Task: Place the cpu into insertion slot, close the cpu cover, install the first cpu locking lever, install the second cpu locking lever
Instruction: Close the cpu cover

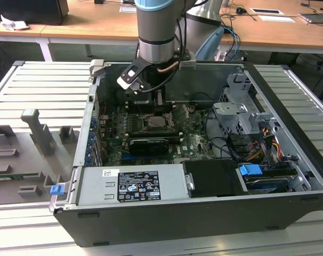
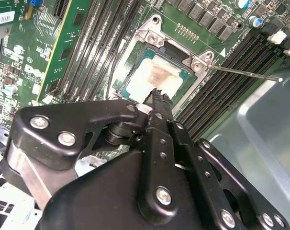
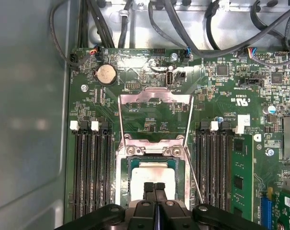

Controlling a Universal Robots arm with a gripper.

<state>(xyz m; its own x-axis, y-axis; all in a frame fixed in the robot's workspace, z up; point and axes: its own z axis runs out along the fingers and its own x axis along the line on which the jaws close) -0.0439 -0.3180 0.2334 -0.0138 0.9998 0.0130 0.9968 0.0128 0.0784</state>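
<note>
Hovering just over the cpu [image 3: 152, 171], the gripper [image 3: 154, 186] has its fingers pressed together on nothing. Chip lies seated in the insertion slot [image 3: 122, 175]. The cpu cover [image 3: 154, 99] is open beyond it, window showing bare board. Judged: placement done, cover closing in hand. That calls for catching the cover's far bar and tipping it down over the chip. How steeply the cover stands is unclear from the wrist views. A thin locking lever [image 2: 245, 73] juts free from the socket corner across the memory slots [image 2: 217, 96] and could snag.
</note>
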